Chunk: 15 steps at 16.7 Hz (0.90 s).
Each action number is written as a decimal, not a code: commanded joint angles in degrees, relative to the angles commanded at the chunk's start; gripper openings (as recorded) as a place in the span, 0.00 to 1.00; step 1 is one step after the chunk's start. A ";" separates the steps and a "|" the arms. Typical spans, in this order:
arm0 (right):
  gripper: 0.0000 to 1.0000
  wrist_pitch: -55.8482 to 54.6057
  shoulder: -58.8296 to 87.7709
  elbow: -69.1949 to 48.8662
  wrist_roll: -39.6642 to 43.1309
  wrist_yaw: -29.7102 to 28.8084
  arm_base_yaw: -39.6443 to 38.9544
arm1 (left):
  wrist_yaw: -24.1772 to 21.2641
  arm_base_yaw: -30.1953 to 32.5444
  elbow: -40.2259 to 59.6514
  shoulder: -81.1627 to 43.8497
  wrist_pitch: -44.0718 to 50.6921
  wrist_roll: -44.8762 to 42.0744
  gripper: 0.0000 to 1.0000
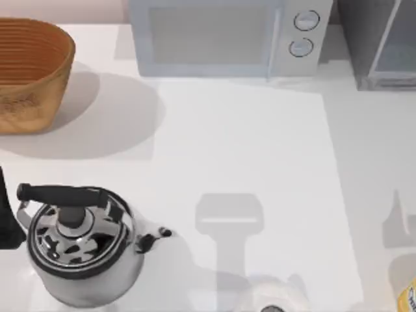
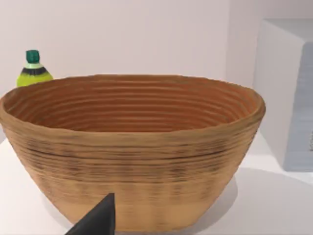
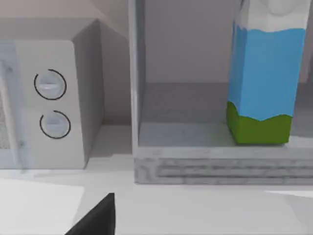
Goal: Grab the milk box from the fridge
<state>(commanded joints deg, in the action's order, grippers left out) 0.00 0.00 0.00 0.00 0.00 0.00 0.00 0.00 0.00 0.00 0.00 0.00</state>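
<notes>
The milk box (image 3: pixel 264 83) stands upright inside the fridge (image 3: pixel 220 166), on its floor, with a white top, blue sides and a green base. In the top view the fridge (image 1: pixel 380 45) is at the back right corner of the table. A dark part of my right gripper (image 3: pixel 95 220) shows low in the right wrist view, well short of the fridge and apart from the milk box. My left gripper (image 2: pixel 95 220) hangs in front of the woven basket (image 2: pixel 132 147); a dark piece of the left arm (image 1: pixel 5 214) sits at the table's left edge.
A pale microwave (image 1: pixel 221 36) with two round knobs stands at the back, just left of the fridge. The basket (image 1: pixel 29 71) is at the back left, with a green-capped bottle (image 2: pixel 33 68) behind it. A steel kettle (image 1: pixel 78 244) is at the front left, a yellow-labelled container (image 1: pixel 408 296) at the front right.
</notes>
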 joint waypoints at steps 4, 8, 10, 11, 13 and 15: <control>1.00 -1.79 1.82 -0.04 0.03 1.02 0.44 | 0.00 0.00 0.00 0.00 0.00 0.00 1.00; 1.00 -12.33 12.70 -0.88 0.25 5.68 3.27 | 0.00 0.00 0.00 0.00 0.00 0.00 1.00; 1.00 -20.46 21.66 -1.81 0.38 8.66 5.67 | 0.00 0.00 0.00 0.00 0.00 0.00 1.00; 1.00 -25.08 26.84 -2.37 0.43 10.22 7.10 | 0.00 0.00 0.00 0.00 0.00 0.00 1.00; 1.00 -35.13 38.16 -3.58 0.47 13.34 10.31 | 0.00 0.00 0.00 0.00 0.00 0.00 1.00; 1.00 -45.62 50.16 -4.81 0.40 16.33 13.84 | 0.00 0.00 0.00 0.00 0.00 0.00 1.00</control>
<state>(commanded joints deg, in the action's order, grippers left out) -45.62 50.16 -4.81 0.40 16.33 13.84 0.00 0.00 0.00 0.00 0.00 0.00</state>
